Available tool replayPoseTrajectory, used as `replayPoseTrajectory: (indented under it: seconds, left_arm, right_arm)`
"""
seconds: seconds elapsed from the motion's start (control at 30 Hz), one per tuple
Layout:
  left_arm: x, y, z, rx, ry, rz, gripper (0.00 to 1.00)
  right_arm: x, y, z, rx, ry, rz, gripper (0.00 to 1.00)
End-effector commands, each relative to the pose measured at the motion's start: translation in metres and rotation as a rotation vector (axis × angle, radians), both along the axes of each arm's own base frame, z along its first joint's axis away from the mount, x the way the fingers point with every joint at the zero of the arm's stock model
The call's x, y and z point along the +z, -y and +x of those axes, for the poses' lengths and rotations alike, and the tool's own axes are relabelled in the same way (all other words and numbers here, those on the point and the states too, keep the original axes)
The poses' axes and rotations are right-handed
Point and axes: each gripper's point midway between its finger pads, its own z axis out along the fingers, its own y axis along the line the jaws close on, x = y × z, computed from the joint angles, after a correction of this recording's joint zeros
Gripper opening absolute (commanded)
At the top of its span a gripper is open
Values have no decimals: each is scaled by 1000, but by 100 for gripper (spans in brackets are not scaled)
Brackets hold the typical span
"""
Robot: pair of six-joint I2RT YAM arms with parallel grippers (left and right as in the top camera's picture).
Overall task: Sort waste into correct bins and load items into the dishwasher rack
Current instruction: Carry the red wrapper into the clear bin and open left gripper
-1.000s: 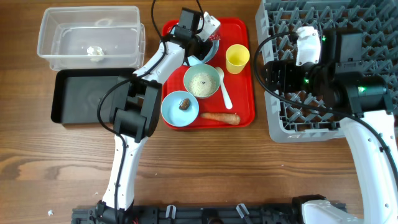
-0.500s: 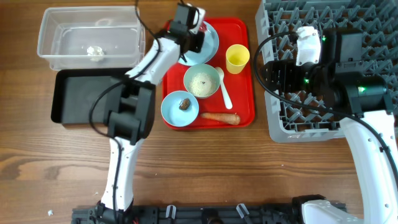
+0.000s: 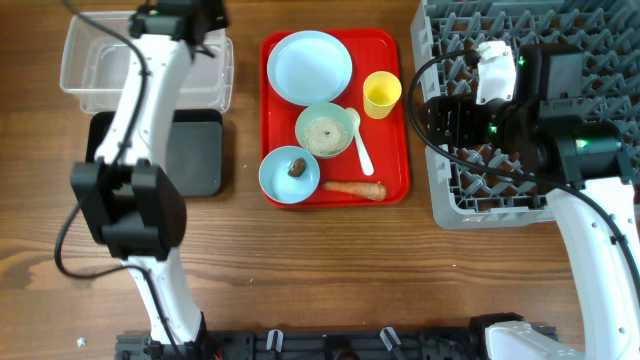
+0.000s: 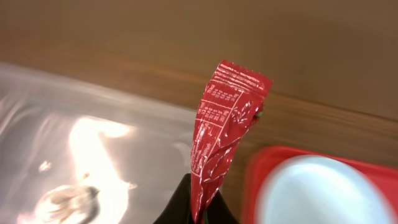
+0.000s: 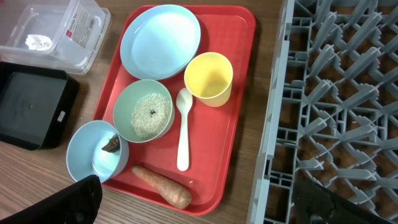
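Looking over what was on the table, biggest first: the pale blue plate (image 3: pixel 310 66) looked stiff and slick, so I'd have pinched it at the rim. The green bowl (image 3: pixel 345 118) of rice (image 3: pixel 325 132) and the blue bowl (image 3: pixel 275 180) with the brown lump (image 3: pixel 297 167) wanted a grip on the wall and keeping level. The carrot (image 3: pixel 355 187) looked firm, good for a mid-length grab.

The red snack wrapper (image 4: pixel 227 118) was the one in hand. The left gripper (image 4: pixel 196 210) was clamped on its lower end, and the rest stood up twisted and crinkly. My guess was featherlight, floppy, slippery film, the kind that might cling to a finger on letting go. It hung about over the clear tub (image 4: pixel 93 137) at the corner nearest the red tray (image 3: pixel 395 150), and the white scrap (image 4: pixel 68 202) lay inside the tub.

For room, the dishwasher rack (image 3: pixel 445 200) took up the whole right side. The right gripper (image 5: pixel 196 193) sat above it, fingers spread wide and empty. The tub had tall walls, with the black tray (image 3: pixel 200 150) butted against its front. Only a narrow strip of bare table separated the tub from the red tray.
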Motion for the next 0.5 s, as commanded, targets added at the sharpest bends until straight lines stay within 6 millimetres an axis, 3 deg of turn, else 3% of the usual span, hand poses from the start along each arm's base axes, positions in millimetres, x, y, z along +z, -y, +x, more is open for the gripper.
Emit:
replayPoseTrajectory:
  seconds: [0.0,0.07,0.1,0.13,0.17,0.33,0.47]
  left_arm:
    - [-59,-31,1,88,-104,-78,11]
    - [-71,-32,0,68,-133,-126,38]
    - [-73,-32,0,59,-136,-145,69]
    - [-73,-32,0,53,-136,-156,92]
    - [-73,-30,0,47,-137,-164,100]
    - [-54,-27,-2,24,-111,-170,100]
    - [-25,-13,-16,-24,-105,-207,100]
  right_arm:
    - [6,-1,4,-6,15,1,100]
    - [6,-1,4,-6,15,1,100]
    - [6,-1,4,-6,16,1,100]
    - [7,-1,4,-6,16,1,100]
    - [7,-1,4,-6,16,1,100]
    - [6,-1,3,-6,13,1,100]
    - [6,-1,4,-6,13,1,100]
